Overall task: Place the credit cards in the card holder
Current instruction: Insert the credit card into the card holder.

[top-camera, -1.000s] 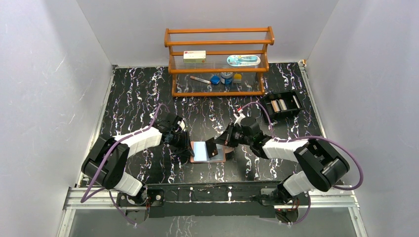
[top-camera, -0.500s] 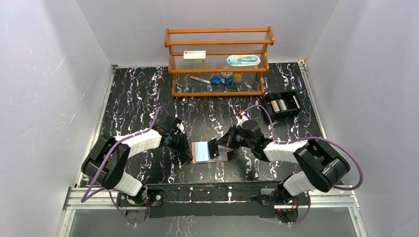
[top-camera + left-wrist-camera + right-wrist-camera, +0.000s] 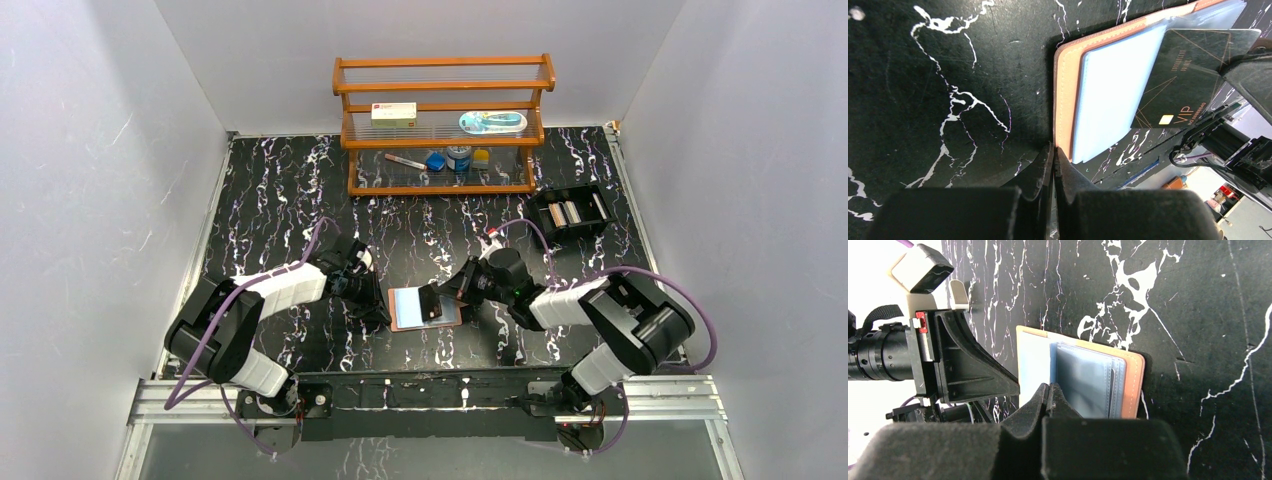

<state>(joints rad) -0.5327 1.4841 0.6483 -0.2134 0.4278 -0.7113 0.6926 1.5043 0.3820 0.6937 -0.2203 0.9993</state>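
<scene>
Now left gripper [image 3: 1053,150] shut at card holder [image 3: 1068,100] edge, open before. Tight right gripper [image 3: 1049,388] pinches dark credit card [image 3: 1183,75], further over it.

The left end effector [image 3: 1054,152] closed at the card holder's [image 3: 1066,95] edge, and the right end effector [image 3: 1049,388] lowered its credit card [image 3: 1183,75].

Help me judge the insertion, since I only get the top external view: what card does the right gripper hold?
Observer: The right gripper is shut on a black card printed VIP, with a gold chip.
Operator: Inside a sleeve yet?
Observer: Cannot tell; it lies slanted over the pale blue sleeve of the card holder.
Operator: And the other arm?
Observer: The left gripper is shut, tips at the holder's tan corner.
</scene>
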